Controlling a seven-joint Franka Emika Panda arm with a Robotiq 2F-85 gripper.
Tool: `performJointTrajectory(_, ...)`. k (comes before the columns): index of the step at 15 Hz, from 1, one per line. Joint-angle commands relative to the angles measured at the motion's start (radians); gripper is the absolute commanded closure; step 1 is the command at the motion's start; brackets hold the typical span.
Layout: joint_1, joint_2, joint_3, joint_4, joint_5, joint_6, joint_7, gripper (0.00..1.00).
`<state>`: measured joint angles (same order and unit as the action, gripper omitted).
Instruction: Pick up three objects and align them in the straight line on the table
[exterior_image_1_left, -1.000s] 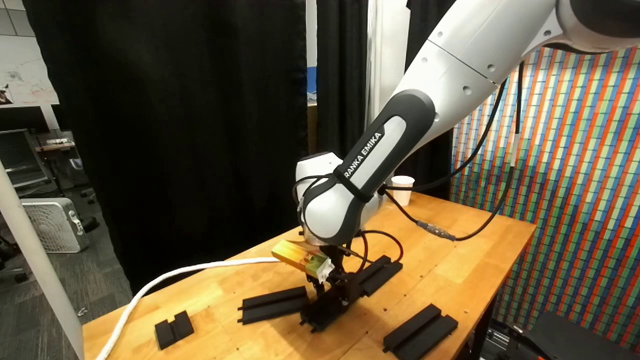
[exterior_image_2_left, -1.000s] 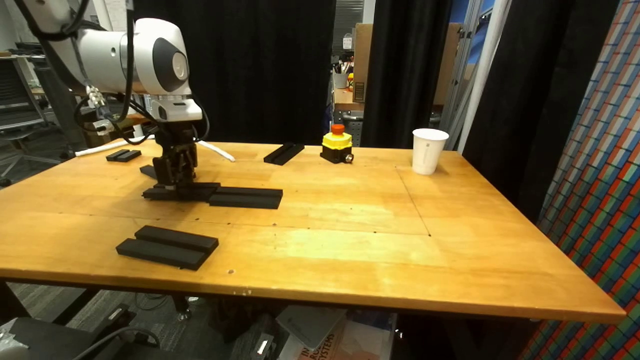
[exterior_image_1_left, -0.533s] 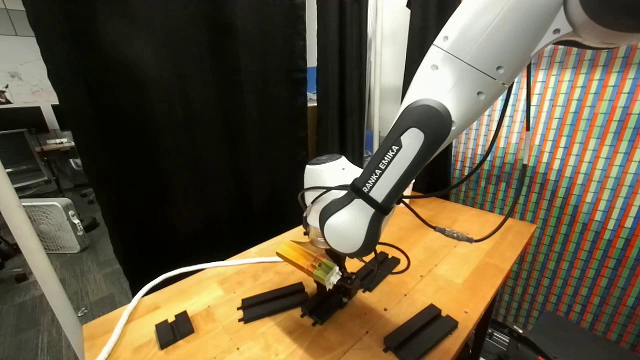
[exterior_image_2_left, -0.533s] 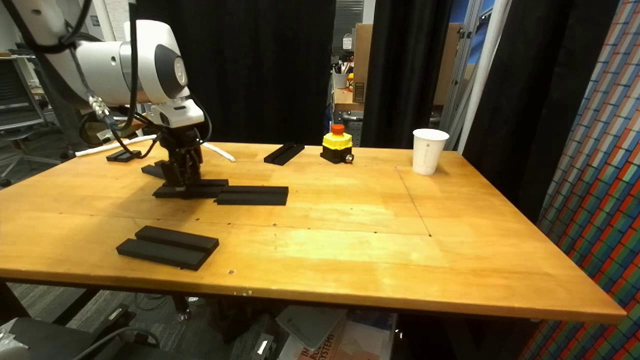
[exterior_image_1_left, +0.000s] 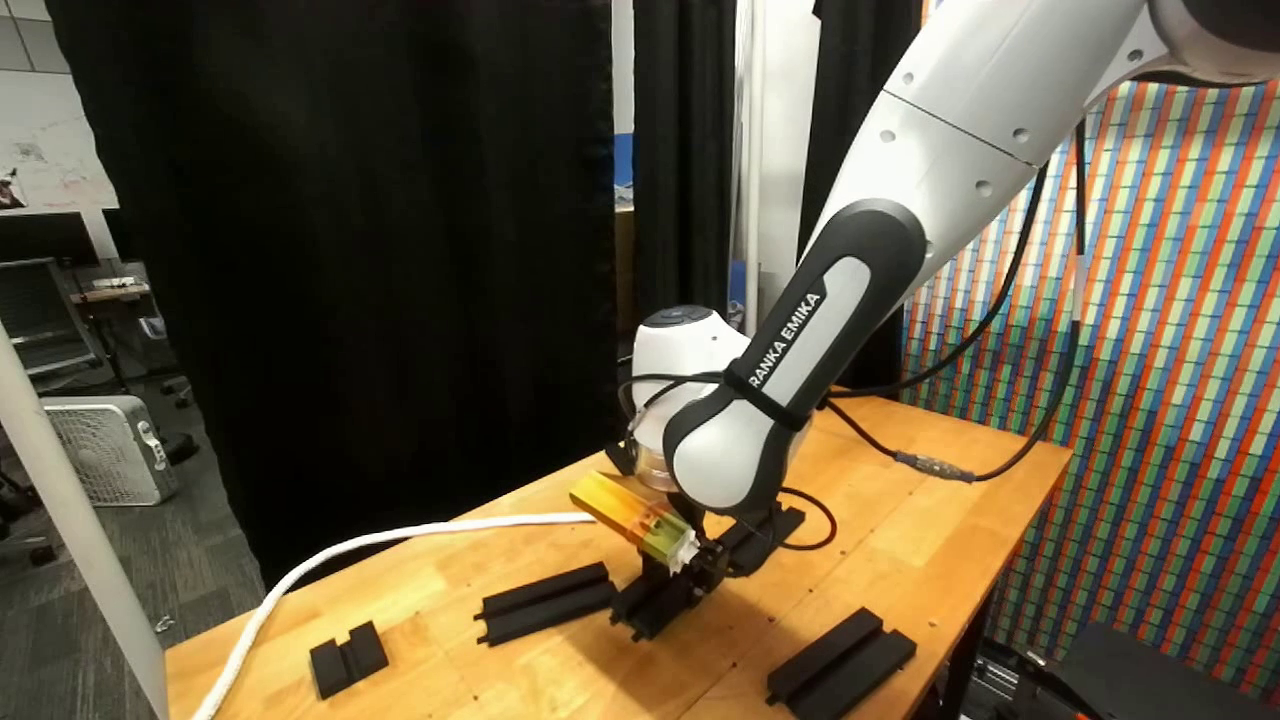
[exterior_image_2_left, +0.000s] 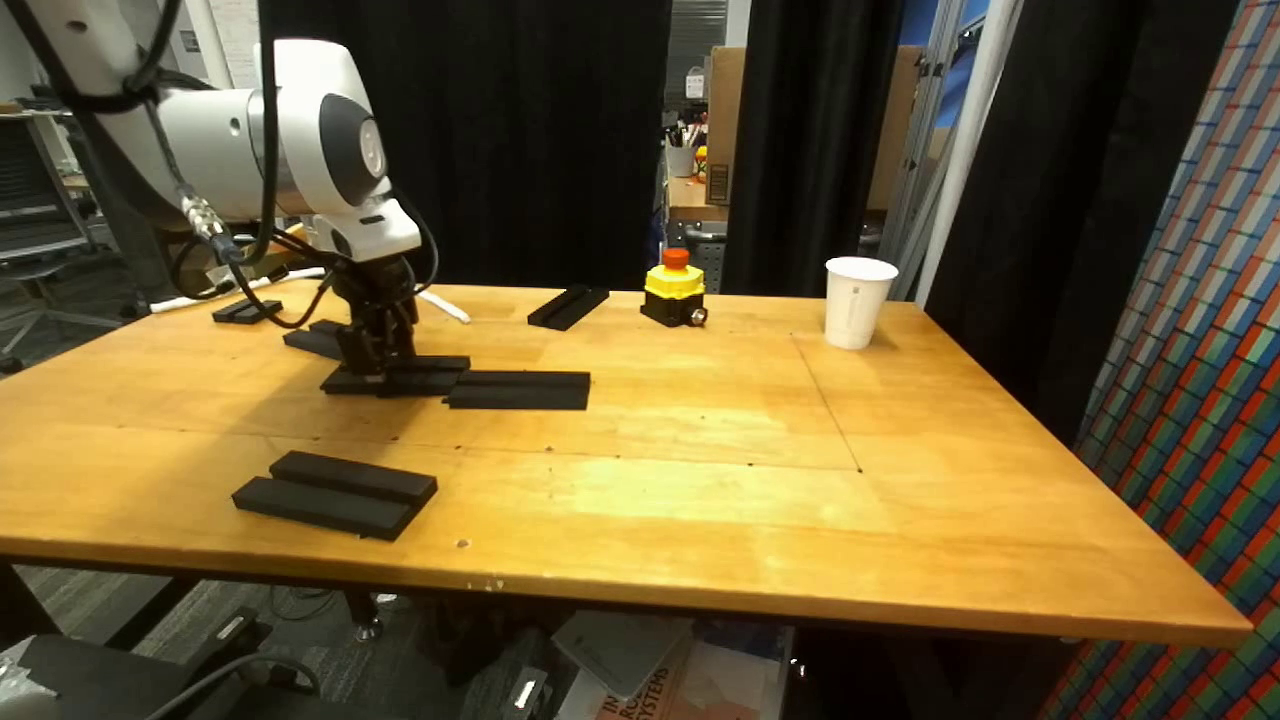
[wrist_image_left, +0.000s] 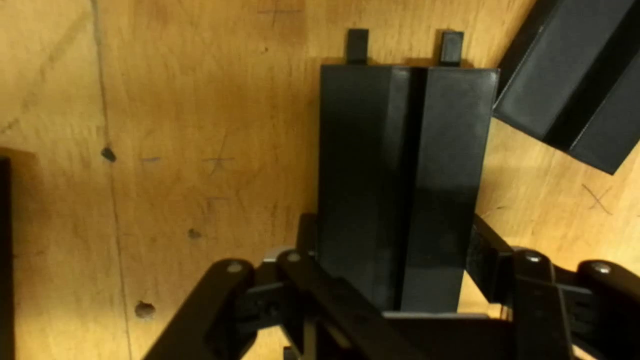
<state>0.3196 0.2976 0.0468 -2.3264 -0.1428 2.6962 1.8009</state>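
Note:
Low at the wood-grain table (exterior_image_2_left: 750, 520), my gripper (wrist_image_left: 392, 240) is shut across a black grooved bar (wrist_image_left: 370, 150); a finger presses against each long side, and two small tabs stick out of its far end. In an exterior view a second black bar (exterior_image_2_left: 520, 390) lies end to end with the held one, slightly offset, apparently touching it. A third black bar (exterior_image_1_left: 548, 600) lies at an angle beside the held bar's tabbed end; in the wrist view the corners of the two come very close. The arm partly hides the second bar in an exterior view.
A wide black block (exterior_image_2_left: 335, 495) lies near the table's edge, a small stubby black block (exterior_image_1_left: 347, 660) by the white cable (exterior_image_1_left: 400, 535). Farther back are another black piece (exterior_image_2_left: 568, 307), a yellow-and-red stop button (exterior_image_2_left: 673, 290) and a white paper cup (exterior_image_2_left: 858, 305).
My gripper and the held bar have slid along the table toward the second bar's side, and the second bar has shifted the same way. The wide block and small block have stayed put.

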Motion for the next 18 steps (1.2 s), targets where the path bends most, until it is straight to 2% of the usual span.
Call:
performJointTrajectory(1, -0.033, -0.053, 0.023, -0.024, 0.045, 0.02, -0.087, 0.54)
performJointTrajectory(4, -0.055, -0.065, 0.043, -0.017, 0.102, 0.011, -0.157, 0.54)
performJointTrajectory(11, -0.1, -0.062, 0.113, -0.022, 0.346, 0.019, -0.329, 0.54)
performJointTrajectory(15, -0.089, -0.07, 0.111, -0.044, 0.395, 0.01, -0.333, 0.54)
performJointTrajectory(18, -0.068, -0.074, 0.093, -0.066, 0.359, 0.01, -0.296, 0.54)
